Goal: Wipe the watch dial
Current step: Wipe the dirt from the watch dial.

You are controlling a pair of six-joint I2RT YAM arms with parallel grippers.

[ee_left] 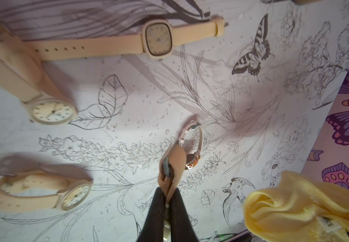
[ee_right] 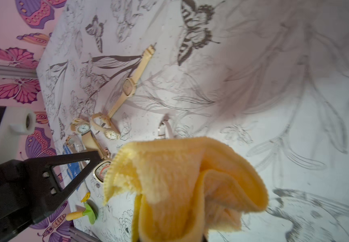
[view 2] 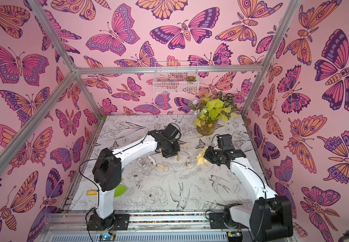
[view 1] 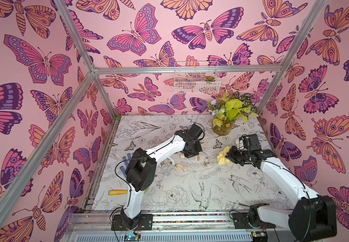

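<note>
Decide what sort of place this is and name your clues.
Likely a robot test cell, not a home: aluminium frame, butterfly wallpaper, left arm and right arm bolted to a base rail.

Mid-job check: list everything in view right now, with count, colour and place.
watches: at least five, beige and pale pink, mid-table
cloth: one, yellow, bunched in the right jaws
potted plant: one, yellow-green, far right corner
wire basket: one, white, back wall, small succulent inside
tool: one, yellow handle, green head, front left
patterned item: one, blue, left side, partly hidden
table: one, white with line drawings
left arm: white and black, jaws shut on a watch strap
right arm: white and black, jaws shut on the cloth
</note>
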